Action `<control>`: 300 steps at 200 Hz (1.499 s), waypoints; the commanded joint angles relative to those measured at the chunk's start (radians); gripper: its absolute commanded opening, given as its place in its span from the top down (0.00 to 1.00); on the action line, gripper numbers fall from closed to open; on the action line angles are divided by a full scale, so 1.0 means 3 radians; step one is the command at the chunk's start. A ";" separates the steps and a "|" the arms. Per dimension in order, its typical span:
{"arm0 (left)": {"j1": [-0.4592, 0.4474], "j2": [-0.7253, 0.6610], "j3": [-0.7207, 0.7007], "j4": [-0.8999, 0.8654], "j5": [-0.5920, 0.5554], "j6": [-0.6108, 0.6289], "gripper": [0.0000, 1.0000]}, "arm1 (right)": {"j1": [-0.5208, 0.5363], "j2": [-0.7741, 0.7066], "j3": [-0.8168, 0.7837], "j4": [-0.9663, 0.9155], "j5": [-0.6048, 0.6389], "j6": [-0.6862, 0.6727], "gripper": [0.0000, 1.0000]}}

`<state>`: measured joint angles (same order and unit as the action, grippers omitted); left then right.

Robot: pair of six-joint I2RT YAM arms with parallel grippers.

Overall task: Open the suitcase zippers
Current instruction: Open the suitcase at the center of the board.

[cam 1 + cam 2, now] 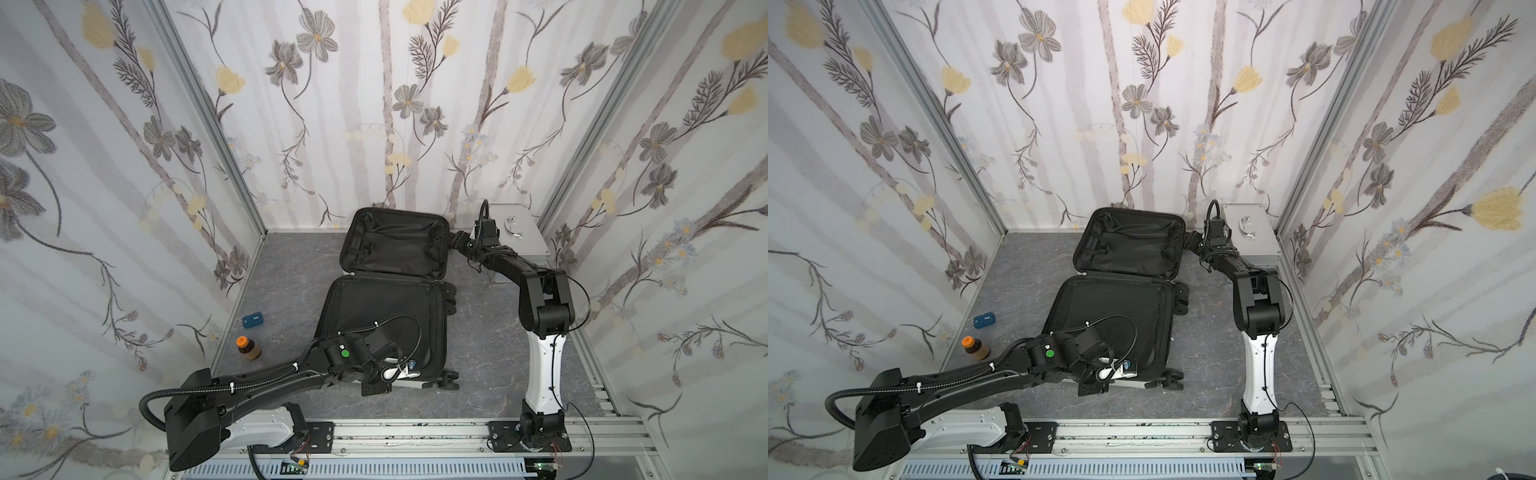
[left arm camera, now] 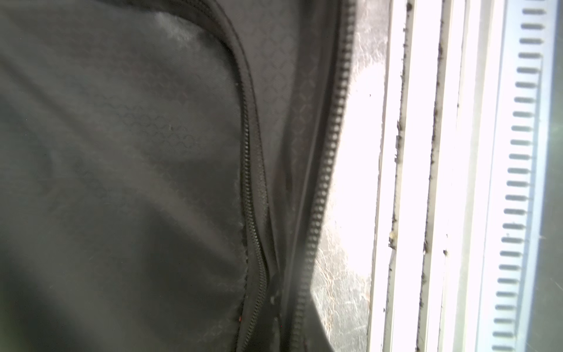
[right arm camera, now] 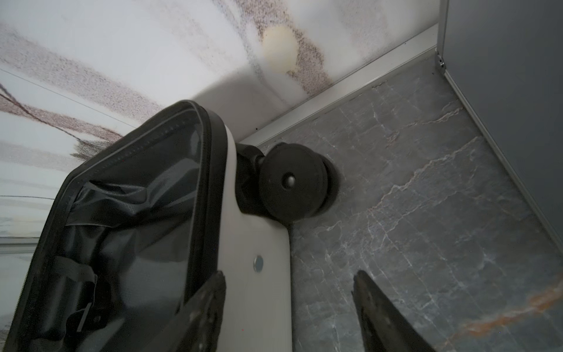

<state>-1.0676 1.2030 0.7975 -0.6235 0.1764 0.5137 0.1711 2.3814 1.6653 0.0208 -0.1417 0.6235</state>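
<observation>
The suitcase (image 1: pixel 386 307) (image 1: pixel 1113 307) lies open on the grey floor, its black-lined lid (image 1: pixel 395 245) lying flat towards the back wall. My left gripper (image 1: pixel 392 372) (image 1: pixel 1108 372) sits at the near edge of the lower half, with its fingers hidden in every view. The left wrist view shows black lining, the zippers (image 2: pixel 329 152) running along the rim and an aluminium rail. My right gripper (image 3: pixel 289 283) (image 1: pixel 455 241) is open by the lid's right side. One of its fingers (image 3: pixel 213 295) is on the lining side and the other is over the floor. The white shell wall (image 3: pixel 259 237) lies between them, next to a black wheel (image 3: pixel 292 183).
A silver box with a chrome handle (image 1: pixel 515 232) stands in the back right corner, just behind the right arm. A brown bottle with an orange cap (image 1: pixel 248 349) and a small blue object (image 1: pixel 252 320) sit by the left wall. An aluminium rail (image 1: pixel 415 432) runs along the front.
</observation>
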 commanded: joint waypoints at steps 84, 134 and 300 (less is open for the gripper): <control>0.0000 0.0505 0.0274 0.0922 0.0099 -0.0161 1.00 | 0.0026 -0.1540 -0.1474 0.0422 -0.0407 -0.0193 0.34; -0.0182 0.0915 0.0702 0.0753 0.0346 0.0014 1.00 | -0.0010 -0.2344 -0.2322 0.0509 -0.0395 -0.0351 0.34; -0.0578 0.0666 0.0770 -0.0028 0.0414 -0.0237 0.57 | -0.0212 -0.3619 -0.3040 0.0408 -0.0277 -0.0495 0.33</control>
<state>-1.2381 1.4406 1.0271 -0.6128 0.2840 0.4446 0.1112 1.3270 0.7597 0.1257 -0.2337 0.4931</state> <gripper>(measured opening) 0.292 0.668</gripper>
